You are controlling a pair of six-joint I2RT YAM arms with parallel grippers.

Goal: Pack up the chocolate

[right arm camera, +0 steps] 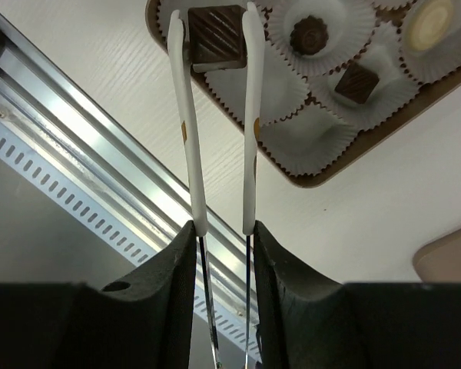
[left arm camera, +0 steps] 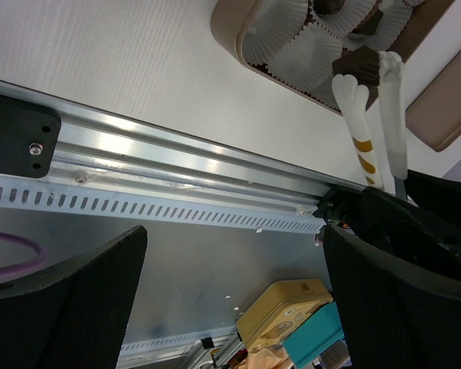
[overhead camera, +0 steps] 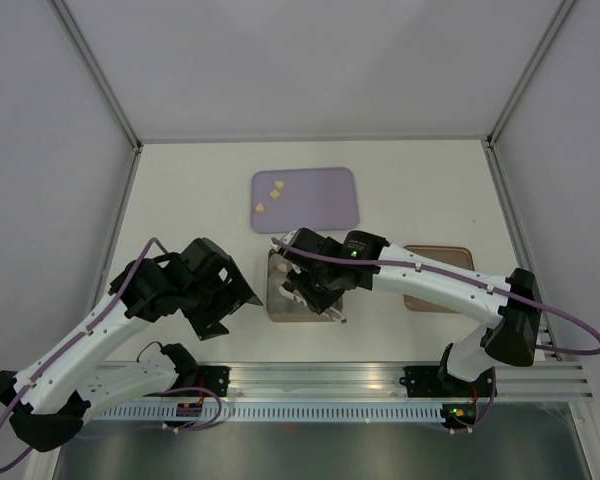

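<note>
My right gripper [right arm camera: 223, 231] is shut on the silver tongs [right arm camera: 250, 115] with white tips. The tongs pinch a dark brown square chocolate [right arm camera: 217, 34] just above a white paper cup in the brown tray [right arm camera: 307, 178]. Other cups hold a round dark chocolate [right arm camera: 310, 33], a square dark one [right arm camera: 356, 81] and a cream one [right arm camera: 430, 23]. Three cream chocolates [overhead camera: 275, 190] lie on the purple board [overhead camera: 325, 200]. My left gripper [left arm camera: 234, 269] is open and empty, left of the tray near the table's front edge; its view also shows the tongs [left arm camera: 369, 115] and the held chocolate [left arm camera: 357, 65].
The brown tray's lid [overhead camera: 440, 280] lies to the right of the tray. The metal rail [overhead camera: 330, 375] runs along the near edge. White walls enclose the table on three sides. Boxes sit below the table edge [left arm camera: 292, 315].
</note>
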